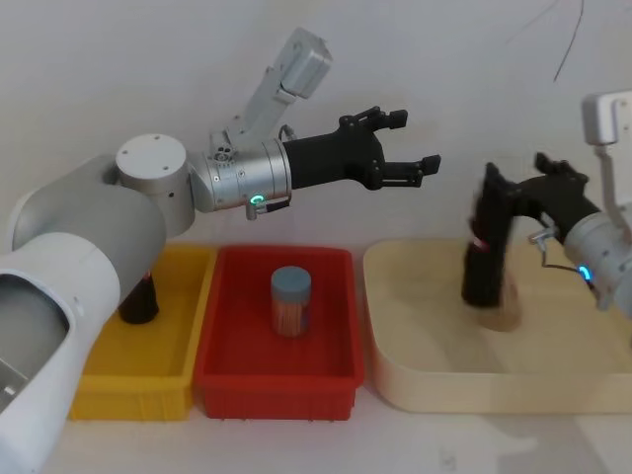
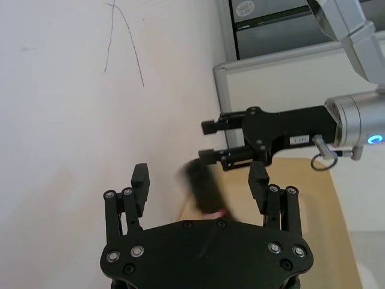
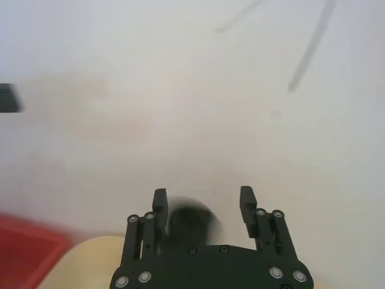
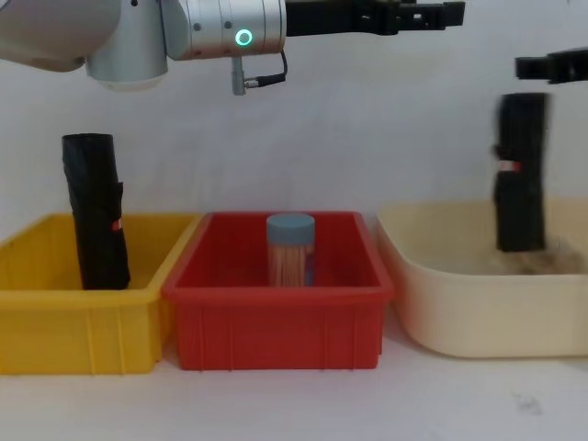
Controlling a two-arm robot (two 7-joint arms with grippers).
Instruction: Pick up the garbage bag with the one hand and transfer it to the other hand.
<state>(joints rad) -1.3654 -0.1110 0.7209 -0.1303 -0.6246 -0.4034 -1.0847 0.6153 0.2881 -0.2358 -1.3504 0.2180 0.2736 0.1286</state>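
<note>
Standing upright in the cream tray (image 1: 395, 326) on the right is the garbage bag (image 1: 486, 247), a black roll with a small red-and-white band partway up; its image is smeared, and its lower end sits in the tray just beside a small tan lump (image 1: 502, 314). The right gripper (image 1: 499, 202), on the arm with the blue ring, is at the roll's upper part. From the right wrist camera the fingers (image 3: 247, 201) stand apart with the dark roll (image 3: 189, 220) between them, nearer one finger, with a clear gap to the other, so the gripper is open and not clamping the bag. The chest camera shows the roll (image 4: 521, 175) rising well above the tray's rim (image 4: 478, 294), with the right gripper (image 4: 551, 66) just above its top.

The left gripper (image 1: 415, 143), on the green-ring arm, hangs high above the red bin (image 1: 222, 326), pointing toward the right arm, its fingers spread and holding nothing. Its own camera looks past its fingers (image 2: 139, 180) at the bag (image 2: 203, 189) and the right gripper (image 2: 216, 141) well beyond.

Three containers sit side by side on the white worktop (image 4: 367, 404): one yellow bin (image 1: 193, 326), one red bin, one cream tray. Two black rolls are present: the bag, and a second roll (image 4: 95, 211) leaning in the yellow bin. One jar of sticks with a blue-grey lid (image 1: 290, 301) stands in the red bin.
</note>
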